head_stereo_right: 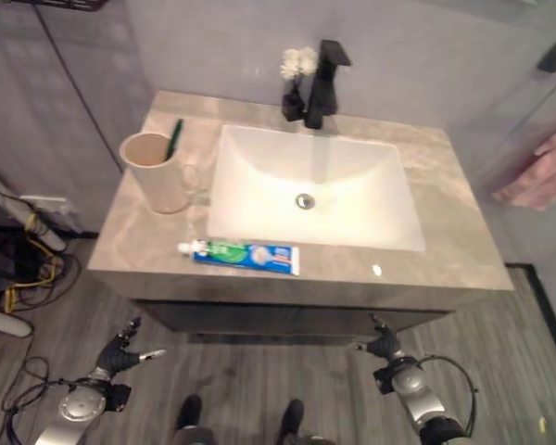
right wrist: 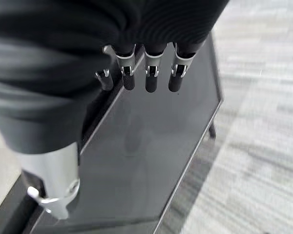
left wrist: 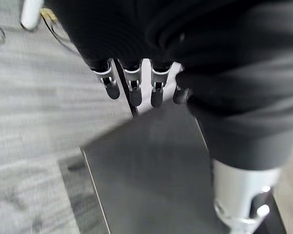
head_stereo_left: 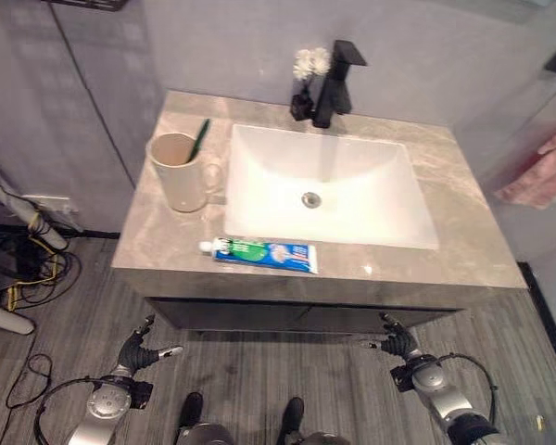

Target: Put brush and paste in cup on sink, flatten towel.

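Left hand (head_stereo_left: pixel 134 354) low by the floor in front of the vanity's left corner, fingers (left wrist: pixel 132 87) straight and relaxed, holding nothing, dark cabinet front (left wrist: pixel 146 170) just past the tips. On the grey stone counter (head_stereo_left: pixel 463 222), far left: beige cup (head_stereo_left: pixel 179 172) upright, with a green toothbrush (head_stereo_left: pixel 199 139) already standing in it, leaning toward the wall. Toothpaste tube (head_stereo_left: pixel 264 253) lies flat on the counter's front strip, just in front of the white basin (head_stereo_left: pixel 334 185), cap end pointing left, apart from the cup. Black faucet (head_stereo_left: pixel 334 82) at the back of the basin, small white flower (head_stereo_left: pixel 309 63) just left of it. Right hand (head_stereo_left: pixel 398 341) low in front of the vanity's right part, fingers (right wrist: pixel 151 78) extended, empty. Far right: pink towel (head_stereo_left: pixel 547 171) hanging bunched at the wall, off the counter.
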You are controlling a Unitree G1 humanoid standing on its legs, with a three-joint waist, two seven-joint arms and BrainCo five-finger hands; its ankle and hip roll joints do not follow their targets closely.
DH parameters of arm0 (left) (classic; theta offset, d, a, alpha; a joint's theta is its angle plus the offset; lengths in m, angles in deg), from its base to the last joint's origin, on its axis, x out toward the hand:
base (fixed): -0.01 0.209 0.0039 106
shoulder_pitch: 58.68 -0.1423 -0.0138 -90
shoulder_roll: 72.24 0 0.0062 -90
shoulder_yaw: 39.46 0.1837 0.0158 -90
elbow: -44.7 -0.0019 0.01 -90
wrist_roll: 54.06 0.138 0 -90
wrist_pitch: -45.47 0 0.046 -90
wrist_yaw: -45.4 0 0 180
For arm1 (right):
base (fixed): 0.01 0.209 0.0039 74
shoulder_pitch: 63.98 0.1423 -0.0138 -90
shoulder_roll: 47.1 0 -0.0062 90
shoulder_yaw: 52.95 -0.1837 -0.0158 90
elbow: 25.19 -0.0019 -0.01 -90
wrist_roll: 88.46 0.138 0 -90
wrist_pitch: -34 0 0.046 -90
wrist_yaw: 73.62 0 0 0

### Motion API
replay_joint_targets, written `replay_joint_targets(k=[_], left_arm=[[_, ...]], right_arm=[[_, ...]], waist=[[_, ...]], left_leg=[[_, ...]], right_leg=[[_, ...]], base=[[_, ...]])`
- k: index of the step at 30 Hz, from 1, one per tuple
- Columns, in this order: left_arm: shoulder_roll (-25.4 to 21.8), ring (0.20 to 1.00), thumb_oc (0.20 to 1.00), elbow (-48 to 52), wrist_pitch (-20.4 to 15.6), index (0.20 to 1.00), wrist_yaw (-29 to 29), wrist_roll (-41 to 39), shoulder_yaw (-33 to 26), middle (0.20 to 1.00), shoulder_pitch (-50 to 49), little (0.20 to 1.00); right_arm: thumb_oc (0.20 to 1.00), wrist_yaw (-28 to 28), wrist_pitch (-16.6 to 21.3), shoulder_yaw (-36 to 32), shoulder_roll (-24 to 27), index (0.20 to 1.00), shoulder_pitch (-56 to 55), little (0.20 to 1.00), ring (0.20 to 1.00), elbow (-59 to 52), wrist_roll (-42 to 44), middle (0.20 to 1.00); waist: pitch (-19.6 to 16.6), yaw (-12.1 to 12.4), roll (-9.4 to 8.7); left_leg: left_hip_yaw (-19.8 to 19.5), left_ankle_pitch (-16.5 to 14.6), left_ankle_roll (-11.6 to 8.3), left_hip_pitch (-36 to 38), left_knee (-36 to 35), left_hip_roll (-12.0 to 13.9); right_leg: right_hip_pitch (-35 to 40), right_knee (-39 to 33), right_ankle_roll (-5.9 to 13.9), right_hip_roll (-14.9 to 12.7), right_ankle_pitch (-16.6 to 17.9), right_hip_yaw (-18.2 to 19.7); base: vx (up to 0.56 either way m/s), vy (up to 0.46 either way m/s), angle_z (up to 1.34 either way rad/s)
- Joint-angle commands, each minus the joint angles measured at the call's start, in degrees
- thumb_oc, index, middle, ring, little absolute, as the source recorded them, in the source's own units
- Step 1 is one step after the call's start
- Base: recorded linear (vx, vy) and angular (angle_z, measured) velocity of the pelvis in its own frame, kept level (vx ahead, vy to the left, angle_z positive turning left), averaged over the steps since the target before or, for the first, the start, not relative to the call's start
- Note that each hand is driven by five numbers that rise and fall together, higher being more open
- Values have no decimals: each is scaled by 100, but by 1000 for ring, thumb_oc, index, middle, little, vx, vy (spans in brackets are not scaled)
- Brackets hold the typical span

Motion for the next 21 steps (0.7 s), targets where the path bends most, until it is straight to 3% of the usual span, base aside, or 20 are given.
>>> replay_joint_targets(k=[1, 7, 12, 16, 21], left_arm=[[-92, 1000, 1000, 274, -230, 1000, -106, -4, -106, 1000, 230, 1000], [10, 1000, 1000, 506, -295, 1000, -8, 2, -94, 1000, 28, 1000], [-56, 1000, 1000, 1000, -297, 1000, 94, 75, -33, 1000, -227, 1000], [-375, 1000, 1000, 1583, -303, 1000, 350, 269, 131, 1000, -498, 1000], [-1207, 1000, 1000, 2896, -271, 1000, 1036, -93, 275, 1000, -1060, 1000]], right_arm=[[1000, 9, 164, 45, 115, 1000, 166, 1000, 1000, -147, 16, 1000], [1000, 23, 182, 16, 14, 1000, 47, 1000, 1000, -246, -150, 1000], [1000, -14, 175, 79, -101, 1000, 6, 1000, 1000, -113, -223, 1000], [1000, -2, 186, 77, -85, 1000, -18, 1000, 1000, -48, -220, 1000], [1000, 65, 176, 45, 3, 1000, 77, 1000, 1000, 466, -18, 1000]], waist=[[2, 162, 125], [-223, 111, 250], [-226, 206, 299], [-216, 200, 358], [-145, 186, 479]], left_leg=[[-270, 31, 433, 107, -182, -465], [-237, 47, 467, 466, -544, -451], [-185, 26, 463, 489, -571, -445], [-222, 92, 405, 349, -571, -426], [-293, 192, 351, 181, -571, -400]], right_leg=[[-173, 607, 583, -372, -314, 320], [145, 267, 593, -421, -186, 460], [204, 71, 637, -450, -64, 493], [151, 35, 648, -469, -53, 426], [35, 84, 650, -467, -72, 387]], base=[[36, 40, -16], [83, 72, -21], [11, 30, -11], [-30, 3, -2], [-30, -4, 6]])
